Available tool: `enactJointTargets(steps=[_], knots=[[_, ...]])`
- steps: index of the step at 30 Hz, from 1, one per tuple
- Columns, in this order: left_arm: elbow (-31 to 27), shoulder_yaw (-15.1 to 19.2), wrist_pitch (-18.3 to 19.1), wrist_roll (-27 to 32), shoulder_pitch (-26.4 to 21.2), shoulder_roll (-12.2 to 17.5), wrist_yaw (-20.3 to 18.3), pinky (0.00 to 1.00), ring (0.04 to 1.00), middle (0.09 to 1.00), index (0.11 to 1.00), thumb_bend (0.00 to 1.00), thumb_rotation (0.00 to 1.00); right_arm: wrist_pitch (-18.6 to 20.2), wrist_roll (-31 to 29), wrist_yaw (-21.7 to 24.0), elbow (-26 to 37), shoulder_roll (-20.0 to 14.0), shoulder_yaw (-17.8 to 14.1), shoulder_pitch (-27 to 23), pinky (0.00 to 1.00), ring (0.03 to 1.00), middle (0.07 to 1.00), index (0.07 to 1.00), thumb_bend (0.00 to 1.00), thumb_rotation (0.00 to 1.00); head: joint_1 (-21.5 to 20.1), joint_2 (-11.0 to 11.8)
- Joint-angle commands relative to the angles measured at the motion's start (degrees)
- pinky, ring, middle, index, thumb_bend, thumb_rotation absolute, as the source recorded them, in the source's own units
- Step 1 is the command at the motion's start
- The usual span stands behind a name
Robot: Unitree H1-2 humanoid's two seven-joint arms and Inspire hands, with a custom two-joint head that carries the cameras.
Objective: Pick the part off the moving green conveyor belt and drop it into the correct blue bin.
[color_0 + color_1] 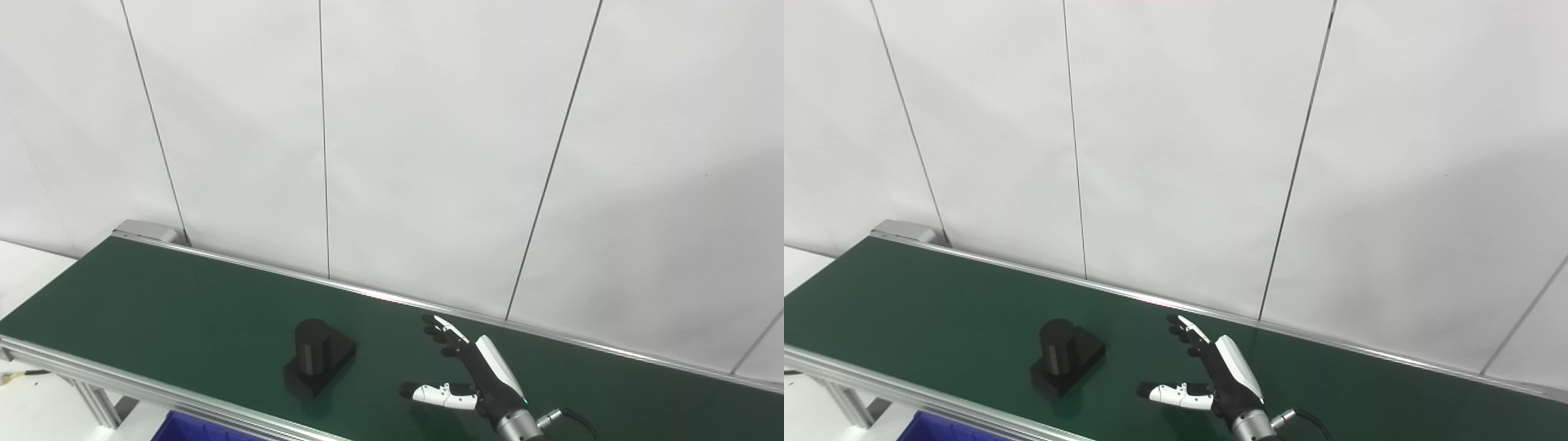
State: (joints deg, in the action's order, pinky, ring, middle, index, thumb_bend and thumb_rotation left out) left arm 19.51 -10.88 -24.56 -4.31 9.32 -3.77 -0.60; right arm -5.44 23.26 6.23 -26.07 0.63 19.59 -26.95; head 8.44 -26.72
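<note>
Left eye view showed part of the blue bin (184,429) at the bottom edge, below the belt's near rail; the right eye view caught about as much of it. Both showed the same scene. The part (318,358), a matte black piece made of a flat rectangular base with an upright cylinder on it, sat on the smooth dark green conveyor belt (153,300), near its front edge and left of the right hand (474,373). That hand, black with glossy white shells, was over the belt with fingers (444,331) spread and thumb out to the side, holding nothing and apart from the part. Aluminium rails framed the belt, and plain white wall panels (429,153) stood behind. The left hand was out of sight.
</note>
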Motion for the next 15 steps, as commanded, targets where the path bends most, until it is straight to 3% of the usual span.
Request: enactJointTargets(steps=[1,15], knots=[[-0.9,-0.3,-2.3,-0.6,-1.0,-0.8,0.3,0.61,0.684,0.742,0.807,0.57,0.66,-3.2,-0.6,-0.9,0.2,1.1,0.1,-2.9,0.82,0.873,0.877,0.912,0.80,0.44,0.0,-0.1],[0.1,-1.0,-2.3,-0.9,-1.7,-1.3,-0.2,0.61,0.696,0.753,0.813,0.53,0.61,-4.9,0.6,-2.4,-6.7,3.4,2.5,-6.0,0.82,0.870,0.876,0.913,0.81,0.46,1.4,-0.2]])
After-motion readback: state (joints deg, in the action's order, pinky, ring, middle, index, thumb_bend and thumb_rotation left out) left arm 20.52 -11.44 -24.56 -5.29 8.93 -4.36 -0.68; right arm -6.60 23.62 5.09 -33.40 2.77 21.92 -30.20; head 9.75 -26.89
